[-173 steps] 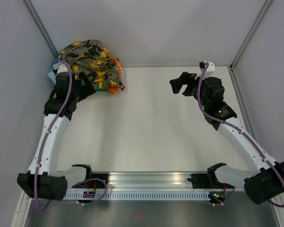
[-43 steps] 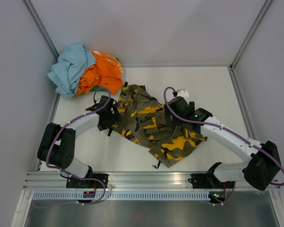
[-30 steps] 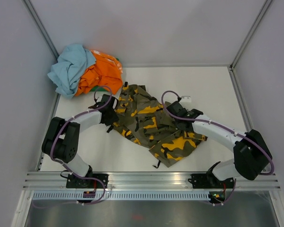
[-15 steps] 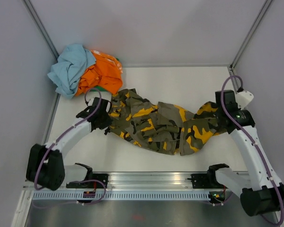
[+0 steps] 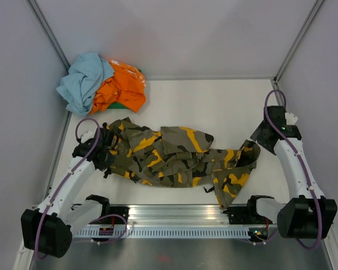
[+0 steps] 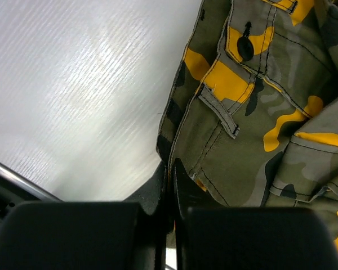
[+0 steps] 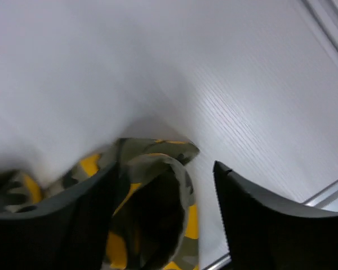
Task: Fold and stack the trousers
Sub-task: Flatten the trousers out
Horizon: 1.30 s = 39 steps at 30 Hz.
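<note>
The camouflage trousers (image 5: 174, 157) lie stretched left to right across the table, crumpled in the middle. My left gripper (image 5: 104, 153) is shut on their waistband end; in the left wrist view the black fingers (image 6: 158, 188) pinch the cloth edge (image 6: 219, 163) just below a belt loop and a button. My right gripper (image 5: 260, 136) stands open at the other end. In the right wrist view its jaws (image 7: 166, 166) straddle the loose leg hem (image 7: 158, 185) without touching it, and the hem's dark opening faces the camera.
A heap of light blue and orange clothes (image 5: 98, 81) sits in the back left corner. The aluminium rail (image 5: 174, 214) runs along the near edge. Grey walls close in the table on the left, back and right, with the right arm near the right wall.
The arms have drawn apart and pulled the bunched trousers out lengthwise. The left gripper dragged the waistband left and nearer. The right gripper opened and let the leg end drop.
</note>
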{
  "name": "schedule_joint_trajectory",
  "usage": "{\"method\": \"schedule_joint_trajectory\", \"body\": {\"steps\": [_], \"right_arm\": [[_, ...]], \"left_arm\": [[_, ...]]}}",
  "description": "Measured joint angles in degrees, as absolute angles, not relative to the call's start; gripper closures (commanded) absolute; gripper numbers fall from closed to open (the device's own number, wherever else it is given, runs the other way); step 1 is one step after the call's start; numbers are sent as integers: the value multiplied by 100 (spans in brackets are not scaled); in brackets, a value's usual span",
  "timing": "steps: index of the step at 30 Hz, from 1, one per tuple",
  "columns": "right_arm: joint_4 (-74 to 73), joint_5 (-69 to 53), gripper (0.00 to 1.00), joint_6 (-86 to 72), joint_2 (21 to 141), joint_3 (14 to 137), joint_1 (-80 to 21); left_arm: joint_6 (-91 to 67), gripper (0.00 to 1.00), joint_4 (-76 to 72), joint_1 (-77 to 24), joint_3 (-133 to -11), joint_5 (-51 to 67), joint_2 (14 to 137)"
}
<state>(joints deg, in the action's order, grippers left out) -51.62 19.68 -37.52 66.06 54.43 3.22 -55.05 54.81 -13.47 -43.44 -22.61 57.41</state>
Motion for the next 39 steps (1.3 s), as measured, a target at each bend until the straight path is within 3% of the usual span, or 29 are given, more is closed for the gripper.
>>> {"method": "schedule_joint_trajectory", "body": {"steps": [2,6,9,14,19,29,39], "right_arm": [[-5172,1951,7,-3417,6613,6169,322],[-4974,1481,6,-2862,6794,7762,279],[-4558,1236,6,-2530,7083,8414,-410],[-3953,882,6,-2263,8110,8718,-2281],[-3632,784,5,-2176,9614,8711,-3470],[-3577,869,3,-1601,10416,8827,-4840],[-3319,1468,6,-1529,11017,8796,-5505]], "left_arm": [[-5518,98,5601,-1323,-4338,-2303,5601],[-5516,98,5717,-1291,-4410,-2351,5537],[-5513,98,5714,-1288,-4569,-2370,5625],[-5516,98,5719,-1286,-4635,-2388,5749],[-5518,98,5706,-1236,-4635,-2397,5701],[-5516,98,5511,-1179,-4464,-2388,5627],[-5516,98,5437,-1168,-4333,-2388,5424]]}}
